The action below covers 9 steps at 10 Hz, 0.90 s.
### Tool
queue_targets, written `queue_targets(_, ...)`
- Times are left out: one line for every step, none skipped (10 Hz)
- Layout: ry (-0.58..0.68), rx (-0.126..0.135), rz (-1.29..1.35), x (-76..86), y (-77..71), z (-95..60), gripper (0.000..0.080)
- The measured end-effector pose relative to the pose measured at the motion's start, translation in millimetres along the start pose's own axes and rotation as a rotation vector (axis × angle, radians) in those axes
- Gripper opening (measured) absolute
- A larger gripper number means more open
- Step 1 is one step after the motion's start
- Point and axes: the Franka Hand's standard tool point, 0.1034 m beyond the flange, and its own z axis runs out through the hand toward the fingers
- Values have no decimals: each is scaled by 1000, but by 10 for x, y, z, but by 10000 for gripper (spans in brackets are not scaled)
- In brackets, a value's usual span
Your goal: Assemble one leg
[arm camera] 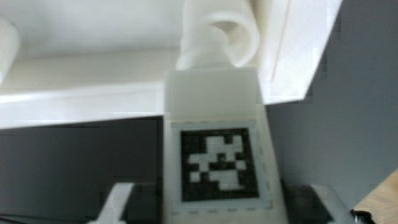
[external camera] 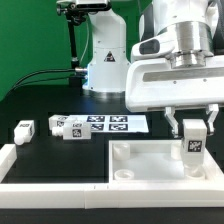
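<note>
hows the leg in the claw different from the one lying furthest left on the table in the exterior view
The held leg stands upright, pinched in the claw; the loose leg lies on its side, untouched. The held leg is at the white panel on the exterior view's right; the loose leg rests on the dark table at the left, away from the panel. Both are small white blocks with black-and-white tags.
</note>
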Motion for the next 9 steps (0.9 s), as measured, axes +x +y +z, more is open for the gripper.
queue_targets(-2, 3, -3, -22, -31, 5, 287)
queue_targets(-4, 7, -6, -41, -64, 11, 287)
queue_targets(-9, 7, -8, -68, -70, 28, 287)
queue_targets(-9, 5, -10, -87, -61, 46, 287)
queue_targets(-10, 4, -12, -120, -57, 70, 287)
queue_targets(4, 4, -15, -136, -52, 95, 287)
queue_targets(33, 5, -17, -125, -51, 106, 287)
queue_targets(47, 5, -17, -121, -48, 112, 287)
queue_targets(47, 4, -17, -120, -47, 110, 287)
